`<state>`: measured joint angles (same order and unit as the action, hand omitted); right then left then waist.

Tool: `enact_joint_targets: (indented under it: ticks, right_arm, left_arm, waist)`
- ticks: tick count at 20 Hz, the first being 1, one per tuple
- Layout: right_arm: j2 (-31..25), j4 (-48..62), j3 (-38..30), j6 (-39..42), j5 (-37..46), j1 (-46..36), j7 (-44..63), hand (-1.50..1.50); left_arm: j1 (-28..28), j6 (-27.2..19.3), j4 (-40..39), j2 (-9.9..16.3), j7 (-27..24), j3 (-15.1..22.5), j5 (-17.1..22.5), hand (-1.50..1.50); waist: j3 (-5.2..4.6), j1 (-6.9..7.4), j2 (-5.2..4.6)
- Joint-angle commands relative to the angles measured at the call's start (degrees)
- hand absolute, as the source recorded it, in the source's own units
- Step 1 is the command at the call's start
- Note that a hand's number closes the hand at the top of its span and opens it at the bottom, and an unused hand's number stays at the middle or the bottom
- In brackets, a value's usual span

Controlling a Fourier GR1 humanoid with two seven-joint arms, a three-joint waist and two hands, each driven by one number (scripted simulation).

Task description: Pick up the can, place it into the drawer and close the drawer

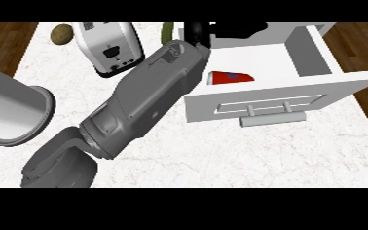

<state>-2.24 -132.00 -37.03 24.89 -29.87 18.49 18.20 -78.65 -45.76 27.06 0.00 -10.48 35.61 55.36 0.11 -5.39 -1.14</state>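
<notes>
The red can point(231, 77) lies on its side in the open white drawer point(316, 53), near the drawer's front left corner. My left forearm runs from the lower left up to the drawer's back left corner. Its black left hand point(198, 32) shows at the picture's top, over the drawer's far edge, with fingers point(241, 28) stretched to the right and holding nothing. The hand is apart from the can. The drawer's front panel carries a grey handle point(273, 119). My right hand does not show.
A white and silver toaster point(108, 46) stands at the back left of the marble counter point(237, 156). A brown round item point(62, 34) lies beside it, and a green thing point(167, 29) peeks out behind my arm. A grey round vessel point(18, 109) sits at the left edge.
</notes>
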Motion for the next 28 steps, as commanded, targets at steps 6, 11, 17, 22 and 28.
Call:
enact_joint_targets:
  ticks: [6, 11, 17, 22, 28]
  right_arm:
    - [-4.9, -4.1, -1.0, 5.4, 12.3, -4.1, -9.3, -1.5]
    - [-3.2, -7.2, 4.9, 4.0, 21.5, -8.8, -11.0, -1.5]
    - [-2.2, -5.0, 13.6, 2.7, 40.2, -13.3, -13.6, -1.5]
    - [-3.8, -0.9, 21.9, 0.1, 53.8, -19.1, -14.3, -1.5]
    - [-1.6, 11.3, 32.3, -9.5, 71.1, -24.7, -19.9, -1.5]
  left_arm:
    - [-1.6, 2.1, 0.2, 0.0, -3.1, -1.0, 3.3, -1.5]
    - [-2.5, 0.1, 1.0, 0.0, -6.6, -0.8, 4.7, -1.5]
    - [-3.2, -1.2, 2.0, 0.0, -5.6, 0.2, 4.9, -1.5]
    - [-1.9, 4.5, -1.2, 0.0, -6.7, -2.9, 5.1, -1.5]
    - [-0.7, 0.3, 3.2, 0.0, -4.0, -2.1, 4.1, -1.5]
  waist:
    - [0.0, 0.85, -0.06]
    - [-0.02, 1.45, -0.19]
    - [-0.05, 4.33, 0.39]
    - [-0.1, 5.02, 0.24]
    - [-0.1, 6.58, 0.92]
